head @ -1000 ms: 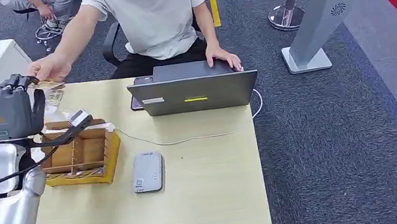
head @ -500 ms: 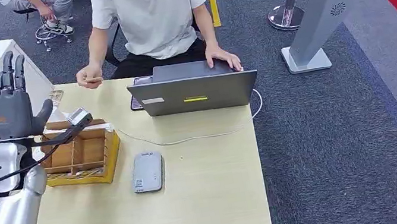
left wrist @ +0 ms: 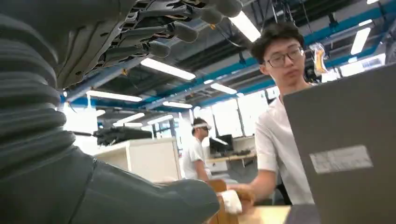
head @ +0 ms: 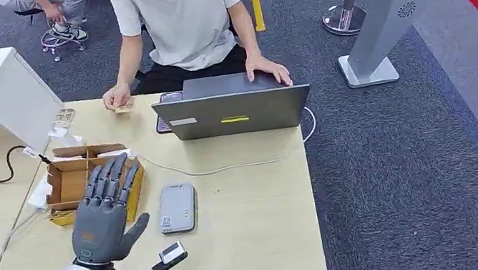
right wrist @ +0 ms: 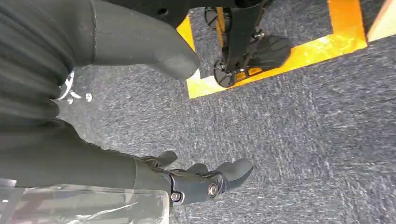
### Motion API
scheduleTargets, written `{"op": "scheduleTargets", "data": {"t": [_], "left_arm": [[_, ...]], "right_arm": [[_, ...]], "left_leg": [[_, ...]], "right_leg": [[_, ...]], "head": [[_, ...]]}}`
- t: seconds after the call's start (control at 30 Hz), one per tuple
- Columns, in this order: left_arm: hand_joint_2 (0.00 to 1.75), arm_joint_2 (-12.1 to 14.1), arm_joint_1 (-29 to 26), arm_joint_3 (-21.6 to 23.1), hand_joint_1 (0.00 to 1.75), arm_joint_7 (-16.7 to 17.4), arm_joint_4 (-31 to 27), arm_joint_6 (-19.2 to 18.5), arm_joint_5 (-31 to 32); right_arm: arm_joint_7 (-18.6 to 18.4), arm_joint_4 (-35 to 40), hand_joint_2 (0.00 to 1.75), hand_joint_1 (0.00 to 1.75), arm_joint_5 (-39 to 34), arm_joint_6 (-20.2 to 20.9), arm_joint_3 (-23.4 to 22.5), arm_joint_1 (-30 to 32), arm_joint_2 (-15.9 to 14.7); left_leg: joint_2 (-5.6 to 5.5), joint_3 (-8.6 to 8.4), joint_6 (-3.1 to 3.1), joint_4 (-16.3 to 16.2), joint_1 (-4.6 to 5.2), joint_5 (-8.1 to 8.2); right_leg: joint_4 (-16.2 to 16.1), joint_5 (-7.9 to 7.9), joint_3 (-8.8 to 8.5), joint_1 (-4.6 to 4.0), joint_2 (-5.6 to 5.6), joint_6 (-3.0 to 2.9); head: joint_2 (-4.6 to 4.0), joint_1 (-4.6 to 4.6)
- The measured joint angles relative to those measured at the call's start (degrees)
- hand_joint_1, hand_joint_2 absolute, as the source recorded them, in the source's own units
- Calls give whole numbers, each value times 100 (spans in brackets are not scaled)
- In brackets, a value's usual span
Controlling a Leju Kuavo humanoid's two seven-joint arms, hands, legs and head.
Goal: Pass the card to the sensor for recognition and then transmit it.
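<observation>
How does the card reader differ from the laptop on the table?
The card reader is small and light grey; the laptop is much larger and dark grey. The card reader lies flat near the left hand; the laptop stands open, its lid toward the robot, with a person's hand on it. Both rest on the table.

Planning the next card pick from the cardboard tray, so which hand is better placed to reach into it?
Likely the left. The left hand hovers open above the table, right beside the cardboard tray. The right hand hangs down over the carpet, away from the table.
</observation>
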State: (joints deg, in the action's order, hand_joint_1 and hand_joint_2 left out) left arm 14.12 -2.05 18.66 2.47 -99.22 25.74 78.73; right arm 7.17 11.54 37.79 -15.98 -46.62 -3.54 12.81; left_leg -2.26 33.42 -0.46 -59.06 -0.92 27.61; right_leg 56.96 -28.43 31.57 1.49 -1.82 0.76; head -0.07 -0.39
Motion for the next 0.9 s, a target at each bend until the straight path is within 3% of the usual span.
{"op": "scheduleTargets", "data": {"t": [0.1, 0.2, 0.33, 0.67, 0.77, 0.9], "left_arm": [[175, 66, -206, 0, 0, 83, -200, -264, -103], [175, 103, -254, -28, 0, 336, -202, -791, -175], [175, 158, -136, -302, 0, 604, 122, -1210, -230], [175, 186, 66, -743, 0, 632, 736, -1258, -229], [175, 184, 120, -830, 0, 850, 888, -1319, -151], [175, 206, 231, -1243, 0, 800, 1377, -1046, -219]], "right_arm": [[35, 2, 175, 0, 0, 37, -75, 4, -2], [46, 0, 175, 0, 30, 57, -129, 8, -2], [35, 0, 175, 0, 129, 77, -151, 6, -2], [16, 0, 175, 0, 186, 85, -153, 2, -2], [-2, 0, 175, 0, 264, 105, -153, 0, -2], [-43, 0, 175, 0, 387, 122, -153, 1, -2]], "left_leg": [[-1, -1, -5, 2, -4, -5], [-3, -1, -8, 2, -5, -10], [-3, -2, -10, 2, -7, -16], [-3, 1, -10, 2, -8, -15], [-4, 2, -10, 2, -8, -15], [-4, 0, -11, 2, -11, -16]], "right_leg": [[2, 1, -3, -2, 3, -1], [4, 4, -3, -3, 7, -3], [6, 10, -3, -4, 7, -6], [5, 12, -3, -5, 6, -7], [5, 11, -3, -5, 7, -7], [7, 12, -2, -8, 7, -8]], "head": [[0, 0], [0, 2], [0, 0], [0, 2], [0, 0], [0, -4]]}}
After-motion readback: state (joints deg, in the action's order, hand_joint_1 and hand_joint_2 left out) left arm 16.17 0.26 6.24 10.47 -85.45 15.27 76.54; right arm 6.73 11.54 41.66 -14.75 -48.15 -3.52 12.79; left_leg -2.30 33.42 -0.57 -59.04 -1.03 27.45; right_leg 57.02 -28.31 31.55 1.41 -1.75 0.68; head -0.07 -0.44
